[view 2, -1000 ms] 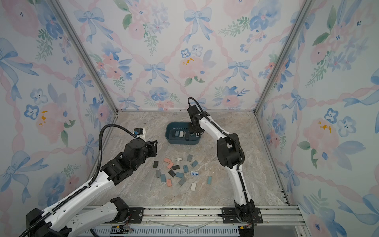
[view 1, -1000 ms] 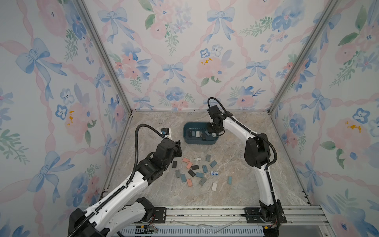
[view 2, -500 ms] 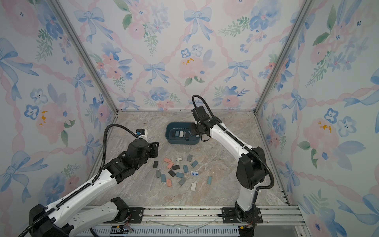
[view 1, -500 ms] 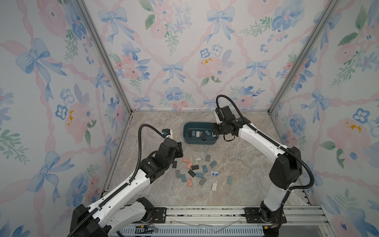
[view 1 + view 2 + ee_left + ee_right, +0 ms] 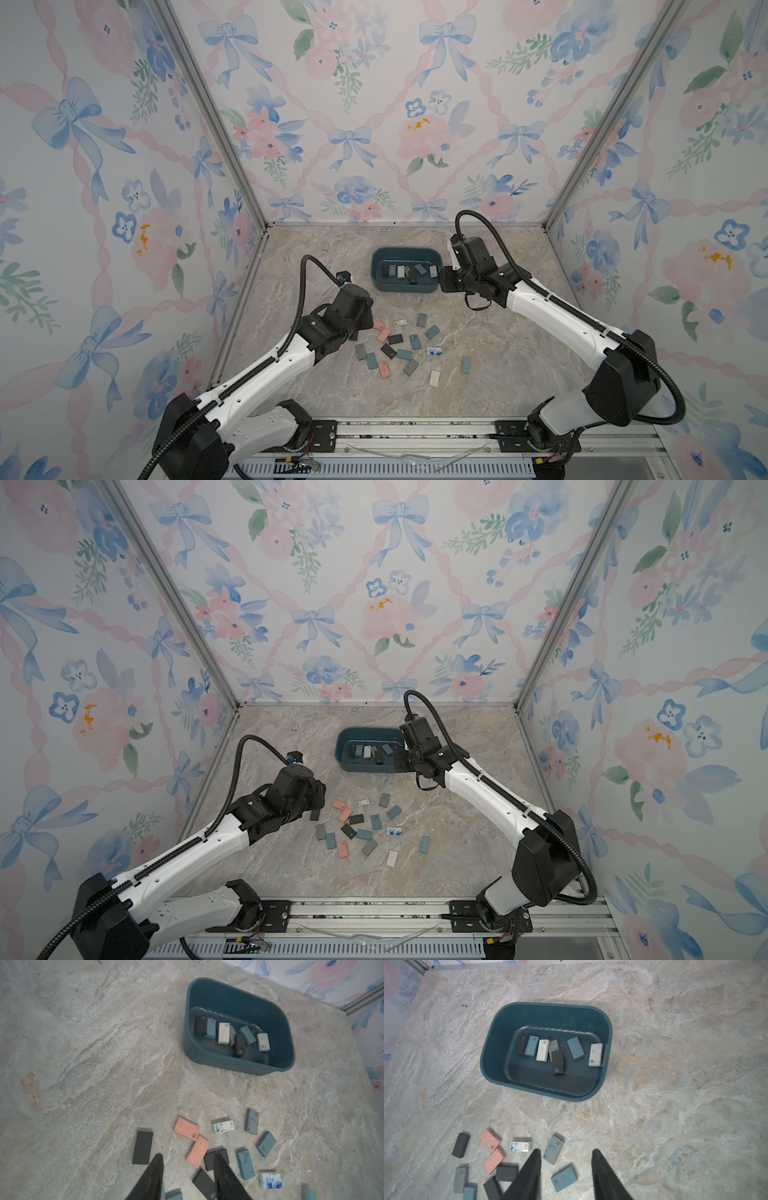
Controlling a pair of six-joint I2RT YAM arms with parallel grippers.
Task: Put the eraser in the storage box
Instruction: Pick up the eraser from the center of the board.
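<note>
Floral walls [image 5: 374,104] are enclosing a marble table [image 5: 498,374]. In both top views the box [image 5: 399,288] [image 5: 365,767] is sitting toward the back, erasers [image 5: 414,342] lying loose before it, the left arm [image 5: 266,370] hanging at their edge, the right arm [image 5: 557,316] ending beside the box. In the left wrist view the left hand [image 5: 188,1158] is gaping partway, empty, above a pink eraser [image 5: 197,1152]. In the right wrist view the right hand [image 5: 566,1150] is likewise parting on nothing; seven erasers are lying in the box [image 5: 546,1004].
</note>
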